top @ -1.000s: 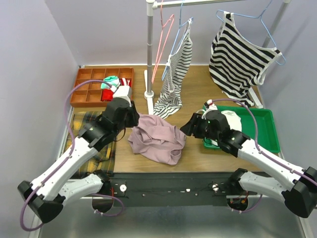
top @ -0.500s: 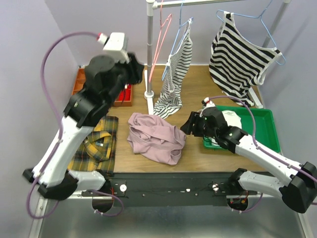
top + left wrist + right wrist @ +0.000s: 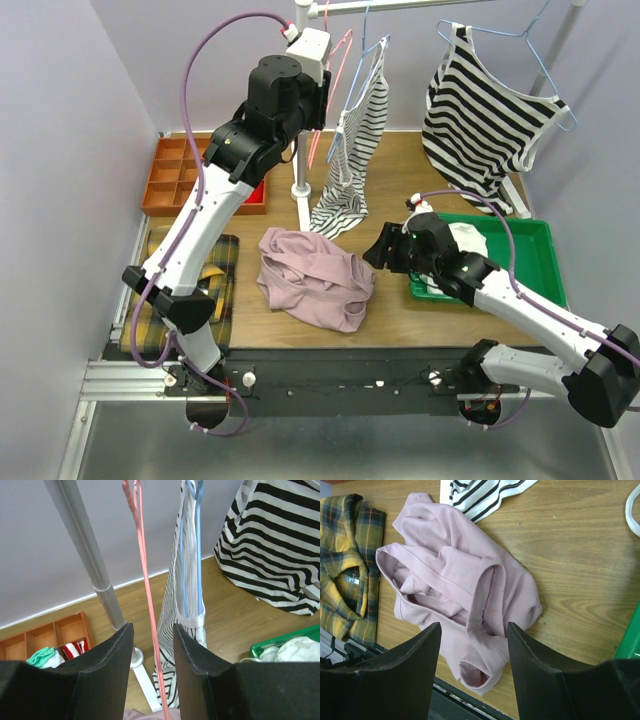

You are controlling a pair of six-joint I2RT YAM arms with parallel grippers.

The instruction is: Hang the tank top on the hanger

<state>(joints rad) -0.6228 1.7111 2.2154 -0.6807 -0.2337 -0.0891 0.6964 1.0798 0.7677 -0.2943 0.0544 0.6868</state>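
Observation:
The dusty-pink tank top (image 3: 315,275) lies crumpled on the wooden table in front of the rack; it also shows in the right wrist view (image 3: 460,580). The pink-red wire hanger (image 3: 335,70) hangs from the rail beside the pole. My left gripper (image 3: 320,112) is raised to it. In the left wrist view the hanger's wire (image 3: 142,555) runs between the open jaws of my left gripper (image 3: 152,630) without touching them. My right gripper (image 3: 378,255) is open and empty just above the tank top's right edge, and its jaws (image 3: 474,627) are clear of the fabric.
The grey rack pole (image 3: 301,100) stands at centre back. Two striped tops (image 3: 355,150) (image 3: 485,110) hang on light blue hangers. An orange compartment tray (image 3: 170,185) sits back left, a plaid shirt (image 3: 225,275) front left, and a green tray (image 3: 530,260) with white cloth (image 3: 465,240) right.
My left arm has risen from the tank top's left side up to the rack, and its open jaws now flank the pink hanger wire. The right arm has barely moved.

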